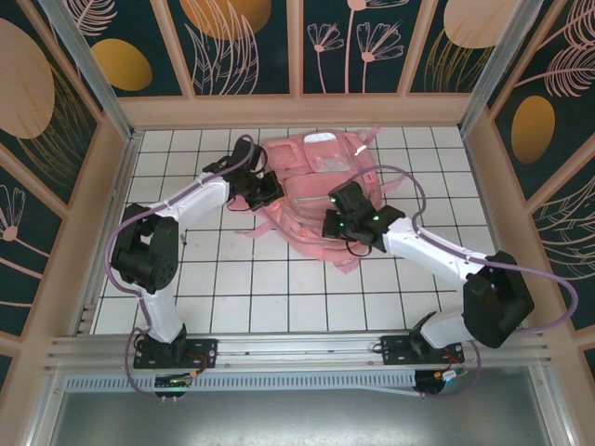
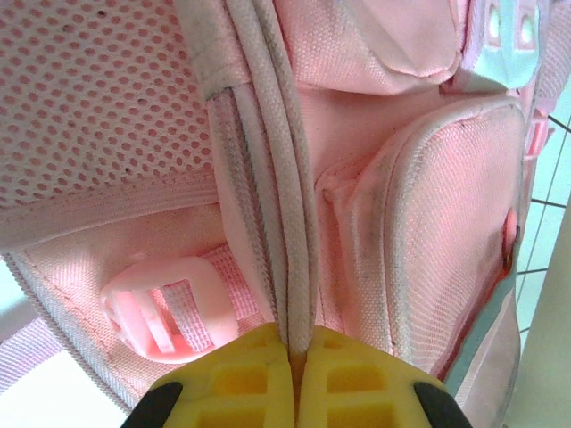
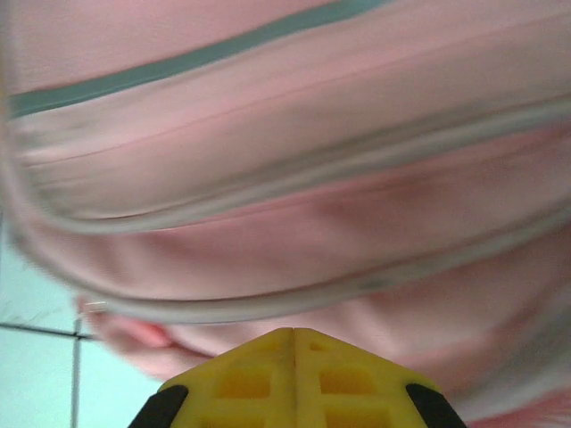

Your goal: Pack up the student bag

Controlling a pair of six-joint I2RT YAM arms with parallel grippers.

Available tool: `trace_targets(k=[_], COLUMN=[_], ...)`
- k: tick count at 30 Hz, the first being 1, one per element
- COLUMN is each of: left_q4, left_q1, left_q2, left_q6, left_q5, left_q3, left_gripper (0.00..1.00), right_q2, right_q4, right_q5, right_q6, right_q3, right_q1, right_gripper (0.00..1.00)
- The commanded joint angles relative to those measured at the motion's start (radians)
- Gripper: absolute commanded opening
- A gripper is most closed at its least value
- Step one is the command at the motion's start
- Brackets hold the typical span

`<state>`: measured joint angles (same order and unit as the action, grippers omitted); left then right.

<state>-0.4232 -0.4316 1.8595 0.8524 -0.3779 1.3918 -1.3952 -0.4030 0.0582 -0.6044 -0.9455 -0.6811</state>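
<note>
Now a piped seam (image 2: 287, 223) of the backpack (image 2: 428, 214) is pinched between the fingers of the left gripper (image 2: 293, 349); the right gripper (image 3: 291, 343) is pressed together, pink fabric just beyond its tips.

Top view: I see bright, even light on the white tiled table (image 1: 232, 297); shadows soft.
Left wrist: I get crisp weave on the student bag (image 2: 428, 223), pale glare at right edge.
Right wrist: fabric smeared, blurred.
</note>
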Motion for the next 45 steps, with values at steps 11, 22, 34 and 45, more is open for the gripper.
trace_targets(k=[11,22,34,45], left_q4=[0.020,0.037,0.042,0.064], left_q1=[0.028,0.025,0.024,0.001], left_q2=[-0.010,-0.041,-0.057,-0.056], left_q6=[0.052,0.077,0.081,0.102], left_q5=[-0.097,-0.110,-0.119,-0.126], left_q3=[0.008,-0.026,-0.046,-0.053], left_gripper=[0.00,0.00,0.00,0.00], right_q2=[0.121,-0.133,-0.263,-0.415], right_q4=[0.204,0.239,0.234,0.103], right_q5=[-0.216,-0.046,0.074,0.247], right_q6=[0.141,0.109,0.094,-0.015], right_q3=[0.083,-0.050,-0.118,-0.264], right_q1=[-0.063,-0.168,-0.176,-0.242], right_gripper=[0.39,0.46,0.25,0.24])
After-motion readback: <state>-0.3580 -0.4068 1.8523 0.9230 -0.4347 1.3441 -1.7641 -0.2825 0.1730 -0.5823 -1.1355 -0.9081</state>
